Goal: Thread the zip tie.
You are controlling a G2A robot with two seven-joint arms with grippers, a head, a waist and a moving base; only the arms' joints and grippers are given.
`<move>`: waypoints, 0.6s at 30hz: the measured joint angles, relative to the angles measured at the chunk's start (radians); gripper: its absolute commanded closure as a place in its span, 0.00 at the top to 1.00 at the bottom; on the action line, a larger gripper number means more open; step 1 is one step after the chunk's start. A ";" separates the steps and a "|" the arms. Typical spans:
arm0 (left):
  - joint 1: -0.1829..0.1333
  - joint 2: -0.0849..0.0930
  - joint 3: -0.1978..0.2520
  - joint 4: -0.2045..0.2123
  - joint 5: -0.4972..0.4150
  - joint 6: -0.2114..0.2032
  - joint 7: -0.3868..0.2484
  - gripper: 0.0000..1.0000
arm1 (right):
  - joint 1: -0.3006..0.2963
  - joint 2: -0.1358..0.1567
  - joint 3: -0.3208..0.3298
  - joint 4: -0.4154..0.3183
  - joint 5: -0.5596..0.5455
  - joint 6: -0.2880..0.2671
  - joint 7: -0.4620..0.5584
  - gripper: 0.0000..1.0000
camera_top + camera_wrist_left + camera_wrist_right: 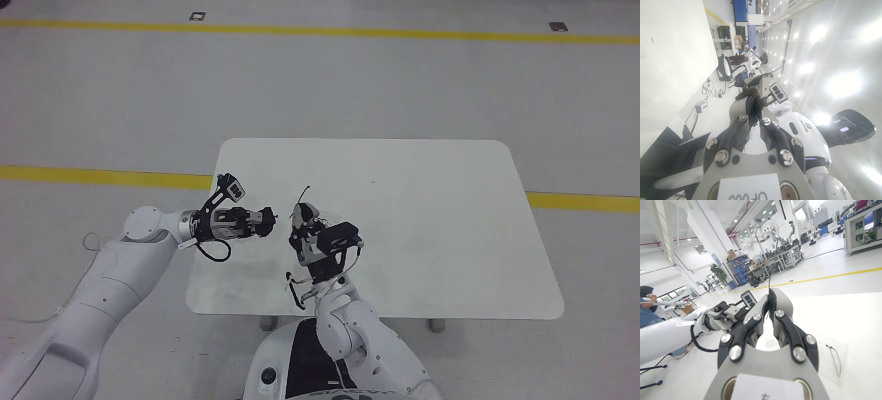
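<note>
My right gripper (770, 294) is shut on a thin black zip tie (769, 281), whose strap sticks out straight past the fingertips. In the top view the same gripper (299, 213) sits over the table's near left part, with the zip tie (304, 193) pointing away from the robot. My left gripper (270, 220) is level with it, just to its left and facing it. In the left wrist view its jaws (754, 103) stand together, and I cannot tell whether anything thin lies between the pads. The right gripper's grey fingers (762, 85) are right beyond them.
The white table (450, 220) stretches far to the right and back. In the right wrist view, two more black zip ties lie on a clear sheet on the table beside the right gripper. Floor with yellow lines surrounds the table.
</note>
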State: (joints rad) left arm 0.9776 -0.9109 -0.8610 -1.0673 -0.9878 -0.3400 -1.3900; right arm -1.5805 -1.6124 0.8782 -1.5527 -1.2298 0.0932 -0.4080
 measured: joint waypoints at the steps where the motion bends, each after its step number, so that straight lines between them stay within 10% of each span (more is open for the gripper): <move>1: 0.000 0.000 0.000 0.000 0.000 0.000 0.000 0.00 | 0.003 0.001 -0.005 0.000 0.000 0.003 0.001 0.00; 18: 0.000 0.000 0.000 0.000 0.000 0.000 0.000 0.00 | 0.031 0.003 -0.040 -0.005 -0.013 0.053 -0.004 0.00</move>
State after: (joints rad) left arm 0.9776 -0.9109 -0.8610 -1.0673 -0.9878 -0.3400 -1.3900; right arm -1.5490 -1.6092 0.8382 -1.5576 -1.2430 0.1461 -0.4124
